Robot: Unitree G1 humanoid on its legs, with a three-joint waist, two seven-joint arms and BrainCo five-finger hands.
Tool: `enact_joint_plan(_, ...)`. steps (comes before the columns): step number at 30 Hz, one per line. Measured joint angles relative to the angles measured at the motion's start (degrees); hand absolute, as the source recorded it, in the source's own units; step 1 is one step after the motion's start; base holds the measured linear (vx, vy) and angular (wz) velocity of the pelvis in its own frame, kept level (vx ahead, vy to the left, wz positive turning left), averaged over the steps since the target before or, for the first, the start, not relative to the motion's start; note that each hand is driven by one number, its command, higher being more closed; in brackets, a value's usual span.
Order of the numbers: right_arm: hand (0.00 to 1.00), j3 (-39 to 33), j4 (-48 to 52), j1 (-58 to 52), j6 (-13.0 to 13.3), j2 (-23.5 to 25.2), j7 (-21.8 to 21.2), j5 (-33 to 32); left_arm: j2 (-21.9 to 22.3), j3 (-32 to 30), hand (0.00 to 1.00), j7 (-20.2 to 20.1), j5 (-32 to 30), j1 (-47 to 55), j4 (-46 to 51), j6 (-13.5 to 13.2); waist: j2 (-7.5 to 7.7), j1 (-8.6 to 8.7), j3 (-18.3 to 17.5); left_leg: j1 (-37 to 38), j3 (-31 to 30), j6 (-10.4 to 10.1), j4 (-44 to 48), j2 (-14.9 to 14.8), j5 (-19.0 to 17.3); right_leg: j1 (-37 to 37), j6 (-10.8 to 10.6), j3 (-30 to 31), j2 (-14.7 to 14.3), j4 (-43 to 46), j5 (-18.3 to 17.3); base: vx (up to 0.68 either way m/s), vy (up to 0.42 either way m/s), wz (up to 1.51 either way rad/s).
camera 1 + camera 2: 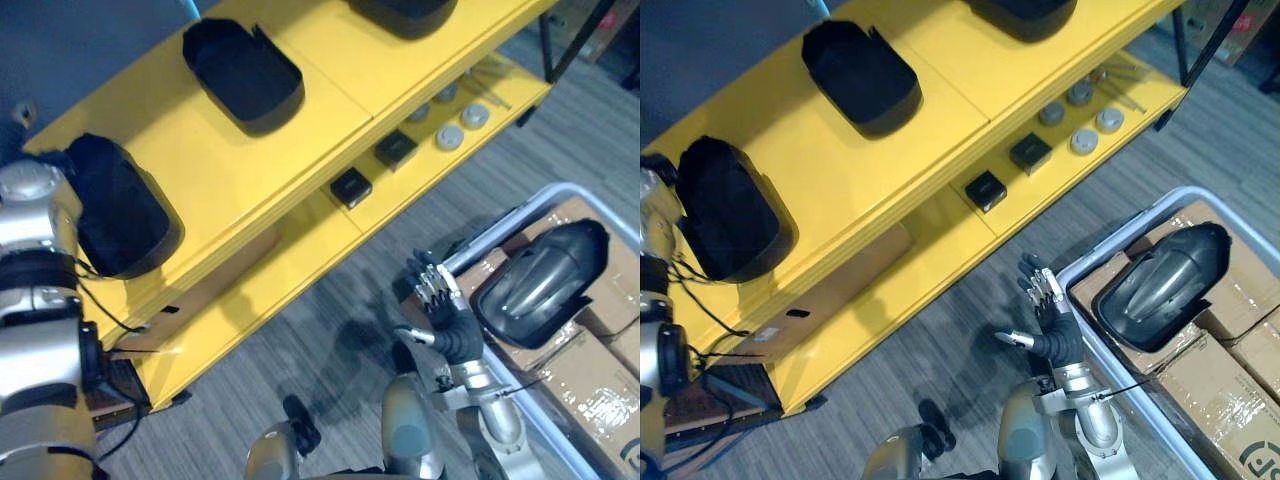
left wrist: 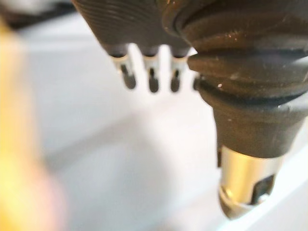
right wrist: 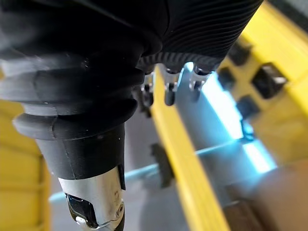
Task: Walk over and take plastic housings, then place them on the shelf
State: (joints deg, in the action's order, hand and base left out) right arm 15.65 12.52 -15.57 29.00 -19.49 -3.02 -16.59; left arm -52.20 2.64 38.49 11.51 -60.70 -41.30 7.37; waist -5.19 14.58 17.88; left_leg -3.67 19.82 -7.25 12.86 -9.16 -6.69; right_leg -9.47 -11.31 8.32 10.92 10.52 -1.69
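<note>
At far left, our left arm shows, its hand out of view; the left wrist view shows straight fingers with nothing in them. Beside that arm, a black housing [image 1: 120, 205] sits on the top tier of the yellow shelf [image 1: 230, 170], and a second housing [image 1: 243, 75] sits at upper centre, with bare yellow between them. On the lower tier lie small black boxes [image 1: 351, 187] and grey discs [image 1: 450, 135]. At lower right, our right hand [image 1: 445, 310] hangs spread and empty over open floor [image 1: 330, 340], just beside the rim of the grey crate [image 1: 500, 226] — inside it, a dark housing [image 1: 540, 285] lies on cardboard boxes [image 1: 590, 385].
</note>
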Motion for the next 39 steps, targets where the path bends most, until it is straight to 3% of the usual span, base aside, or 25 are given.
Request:
enact_joint_plan(2,0.00,1.77,-1.14,1.01,1.53,-0.38,-0.77,1.77,-1.42,2.49,0.00,-0.87,-3.21,-0.53,2.24,-2.88,0.13,-0.25,-2.96,1.33,-1.11,-0.01,-0.76,-0.08,0.01,3.01,0.06,-1.58,0.03,-2.32,0.44,0.08,0.003,0.26)
enact_joint_plan(4,0.00,4.53,-2.28,3.61,2.22,-1.04,-0.77,1.79,-1.39,3.86,0.00,-1.76,-3.19,0.85,5.28,-6.12,0.23,-1.61,-5.56,2.02,-2.52,-0.01,-1.32,-0.08,0.01,5.62,0.16,-3.46,0.19,-4.43,0.88,0.05,0.008,0.28)
enact_joint_plan(5,1.00,5.25,-2.33,4.68,2.21,-1.21,-0.75,1.80,-1.39,3.77,0.00,-2.02,-3.19,1.86,6.92,-6.69,0.29,-2.15,-6.09,2.14,-2.95,-0.04,-1.40,-0.06,0.03,6.22,0.18,-3.81,0.20,-4.91,1.04,0.03,0.013,0.25)
enact_joint_plan(7,1.00,7.78,-2.57,9.24,2.12,-1.30,-0.55,1.74,-0.90,2.01,0.00,-3.33,-3.10,9.47,15.04,-9.88,0.51,-3.87,-7.37,2.99,-5.10,-0.14,-1.47,0.02,0.09,9.48,0.17,-6.37,0.42,-6.51,1.17,0.02,0.012,0.41)
enact_joint_plan(10,1.00,9.18,-2.69,12.51,1.28,-1.13,-0.28,1.64,2.88,-4.28,0.00,-3.95,-3.22,23.82,28.12,-11.98,0.76,-6.60,-9.67,3.94,-6.59,-0.35,-2.77,0.26,0.66,11.28,0.18,-8.41,0.45,-7.13,1.16,0.03,-0.003,0.36)
enact_joint_plan(12,1.00,9.65,-3.09,14.02,-0.97,-0.19,0.16,1.56,10.32,-10.38,0.00,-4.87,-3.35,38.48,39.71,-13.89,1.49,-8.73,-10.55,4.48,-9.82,-0.48,-3.29,0.63,1.24,14.34,0.25,-12.56,0.68,-8.04,1.11,0.02,-0.023,0.64)
enact_joint_plan(14,1.00,9.95,-3.53,14.20,-2.52,0.41,0.44,1.56,15.68,-12.36,0.00,-5.91,-3.57,46.71,44.13,-14.91,2.10,-10.53,-10.91,4.59,-11.58,-0.54,-3.43,0.91,1.57,15.96,0.49,-14.69,0.78,-8.67,0.95,-0.01,-0.015,0.56)
enact_joint_plan(16,1.00,11.12,-6.03,14.53,-4.73,2.60,0.62,1.61,24.46,-14.05,0.00,-8.25,-3.46,59.21,50.18,-16.52,3.51,-13.28,-11.78,4.39,-14.70,-0.84,-4.63,1.39,2.50,17.70,1.30,-18.00,0.72,-9.03,0.36,-0.03,-0.029,0.68)
enact_joint_plan(17,1.00,11.23,-6.86,14.65,-5.18,3.33,0.65,1.63,26.59,-14.02,0.00,-8.82,-3.46,62.14,51.28,-17.32,3.87,-14.01,-12.00,4.16,-15.20,-0.90,-4.91,1.43,2.84,17.76,1.43,-18.77,0.69,-8.91,0.12,-0.03,-0.043,0.66)
enact_joint_plan(19,1.00,12.22,-11.50,16.93,-6.07,5.92,2.08,1.75,35.14,-13.99,0.00,-10.71,-3.34,71.73,53.23,-20.09,4.95,-16.38,-12.66,2.44,-18.31,-1.17,-5.42,1.77,3.76,17.70,2.29,-21.69,0.53,-8.07,-0.82,-0.05,-0.041,0.65)
enact_joint_plan(22,1.00,12.60,-18.90,21.17,-6.89,9.07,6.18,2.91,42.45,-13.86,0.00,-12.66,-2.63,79.62,53.14,-20.12,5.05,-19.16,-12.58,0.94,-21.15,-1.25,-5.42,1.85,4.64,17.69,2.90,-24.27,0.17,-7.45,-1.74,-0.06,-0.029,0.49)
enact_joint_plan(26,1.00,12.11,-25.88,25.26,-6.86,11.60,11.50,4.74,46.62,-13.63,0.00,-18.18,0.64,86.07,51.42,-20.36,4.88,-21.50,-12.00,-0.65,-24.18,-1.38,-5.23,2.01,5.40,17.76,2.96,-27.29,-0.09,-6.32,-2.51,-0.05,-0.028,0.40)
enact_joint_plan(28,1.00,9.71,-28.93,28.15,-6.86,12.72,15.45,8.70,47.84,-11.88,0.00,-24.78,2.14,89.13,49.51,-21.57,4.29,-22.94,-10.25,-1.70,-25.63,-1.38,-4.25,2.23,5.40,17.78,2.94,-28.39,-0.05,-5.26,-3.02,-0.05,-0.007,0.28)
enact_joint_plan(31,1.00,6.71,-30.81,31.93,-6.86,13.38,18.13,9.05,48.19,-8.50,0.00,-31.13,6.26,90.14,48.48,-21.75,4.01,-23.78,-7.69,-2.54,-26.84,-1.29,-3.85,2.52,5.64,17.50,2.90,-29.37,0.08,-4.23,-3.35,-0.06,0.004,0.26)
enact_joint_plan(34,1.00,3.19,-34.88,38.53,-6.97,14.22,20.23,8.90,48.13,-3.87,0.00,-38.11,8.52,89.54,41.94,-20.60,2.56,-24.06,-4.59,-4.53,-27.19,-0.85,-2.87,2.66,6.11,15.51,2.95,-29.84,0.41,-2.70,-3.46,-0.06,0.016,0.06)
enact_joint_plan(39,1.00,-0.34,-38.83,44.27,-7.97,14.04,20.97,8.88,47.31,1.61,0.00,-41.61,11.89,86.30,32.23,-19.37,2.22,-24.94,0.31,-5.53,-27.12,-1.09,-2.53,3.35,6.61,12.64,2.27,-29.42,1.96,2.08,-5.25,0.00,0.000,0.02)
